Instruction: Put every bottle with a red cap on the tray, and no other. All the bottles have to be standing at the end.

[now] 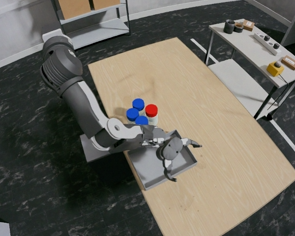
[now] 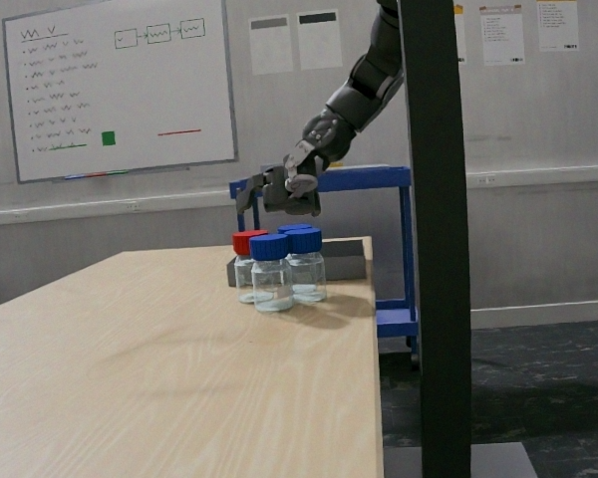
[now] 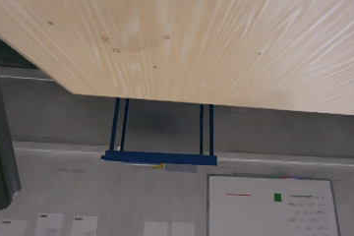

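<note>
Red-capped bottle (image 1: pixel 151 113) stands untouched on the wooden table (image 1: pixel 219 142), well clear of the gripper (image 1: pixel 187 162), whose two fingers are spread as wide as they go and hold nothing. In the top view one fingertip (image 1: pixel 197 146) pokes out past the tray's far rim and the other (image 1: pixel 173 179) hangs over its near rim, neither resting on anything that can be made out; the exterior view shows the gripper (image 2: pixel 252 192) raised above the level of the caps.

Directly beneath the fingers lies the grey tray (image 1: pixel 145 164), with nothing visible in the parts of it the arm leaves uncovered. Just behind the wrist, beyond the tray's back wall, the red-capped bottle stands upright in a tight cluster with three blue-capped bottles (image 1: pixel 138 103), (image 1: pixel 132 114), (image 1: pixel 141 120), close together, though whether the glass touches cannot be told. All four stand upright on the table, outside the tray.

Further out, the wrist view shows the table's underside-looking wood grain, a blue cart (image 3: pixel 159 157) and a whiteboard (image 3: pixel 272 206). A dark post (image 2: pixel 433 231) crosses the exterior view.
</note>
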